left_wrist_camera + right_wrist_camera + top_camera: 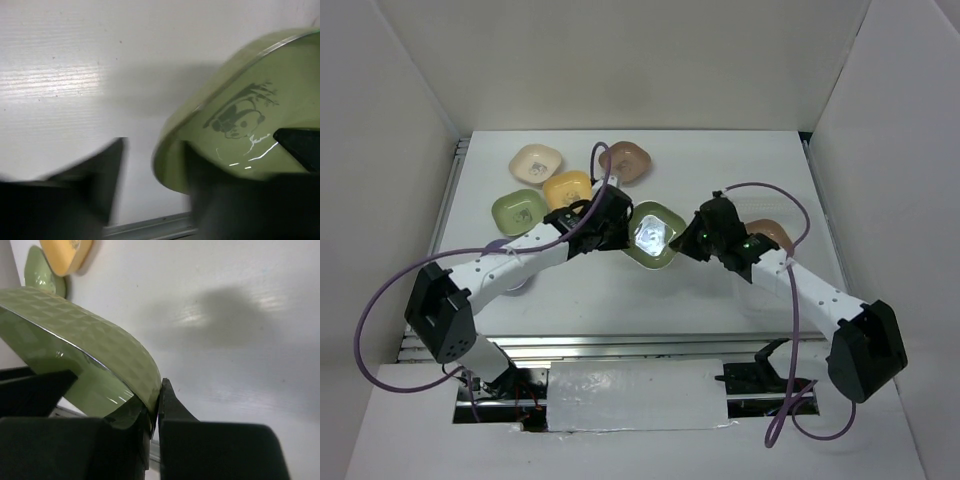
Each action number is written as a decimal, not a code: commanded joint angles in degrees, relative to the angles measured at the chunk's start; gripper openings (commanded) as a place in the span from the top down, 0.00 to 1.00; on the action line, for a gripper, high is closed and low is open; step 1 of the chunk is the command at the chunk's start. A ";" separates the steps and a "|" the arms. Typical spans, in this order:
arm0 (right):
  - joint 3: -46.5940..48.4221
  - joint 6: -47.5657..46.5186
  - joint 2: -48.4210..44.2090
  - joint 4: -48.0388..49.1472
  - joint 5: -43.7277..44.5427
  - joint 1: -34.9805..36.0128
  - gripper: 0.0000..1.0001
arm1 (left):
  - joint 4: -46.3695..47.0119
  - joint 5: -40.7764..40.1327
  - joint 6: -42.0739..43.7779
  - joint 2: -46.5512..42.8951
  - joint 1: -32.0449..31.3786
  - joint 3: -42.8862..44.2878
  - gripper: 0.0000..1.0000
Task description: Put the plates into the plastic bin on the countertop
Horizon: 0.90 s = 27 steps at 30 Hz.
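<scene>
The task looks to be somewhere in its early or middle part, with one dish in hand and most not yet put away. An olive-green rounded-square glossy plate [655, 238] with a panda print hangs tilted above the white matte table [620, 300], midway between the two arms. The right tool [155, 401] pinches this plate's rim, one finger on each face. The left tool [150, 160] has its fingers parted about the opposite rim. A strip of table shows between one finger and the plate's edge, so I judge that it does not grip. Four more dishes lie together at the far left: a cream plate [537, 163], a yellow plate [568, 188], a brown plate [625, 160] and a pale green plate [518, 211]. A tan plate [770, 230] shows just behind the right arm. The clear plastic bin is too faint to make out, so I cannot tell whether that dish lies in it. At least five plates are left to bring over.
</scene>
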 commanded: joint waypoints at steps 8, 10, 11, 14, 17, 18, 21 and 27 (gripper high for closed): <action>0.81 -9.16 -11.63 -9.05 2.83 -28.42 1.00 | -14.99 -15.54 -9.80 -14.35 4.98 -1.23 0.01; 1.17 -11.12 -11.81 -10.38 0.71 -34.07 1.00 | -16.43 -15.12 -10.60 -16.73 10.33 -3.08 0.01; 0.99 -11.56 -11.72 -10.74 -0.85 -36.02 1.00 | -16.35 -14.24 -10.34 -19.27 12.18 -5.62 0.01; -1.11 -11.48 -11.02 -9.70 -4.03 -43.58 1.00 | -16.52 -10.90 -9.37 -24.02 21.40 -10.19 0.01; -4.19 -11.39 -10.14 -7.32 -7.72 -48.94 1.00 | -15.47 -5.98 -6.21 -26.67 31.33 -14.15 0.01; -5.07 -11.39 -9.79 -6.97 -8.25 -50.35 1.00 | -15.03 -3.36 -4.20 -27.90 36.23 -14.86 0.01; -6.39 -11.04 -8.91 -5.73 -8.96 -51.50 1.00 | -14.59 -0.88 -1.12 -27.91 44.76 -17.32 0.01; -6.66 -11.30 -8.47 -5.29 -11.86 -52.30 0.33 | -12.39 7.12 3.02 -25.63 54.82 -20.49 0.01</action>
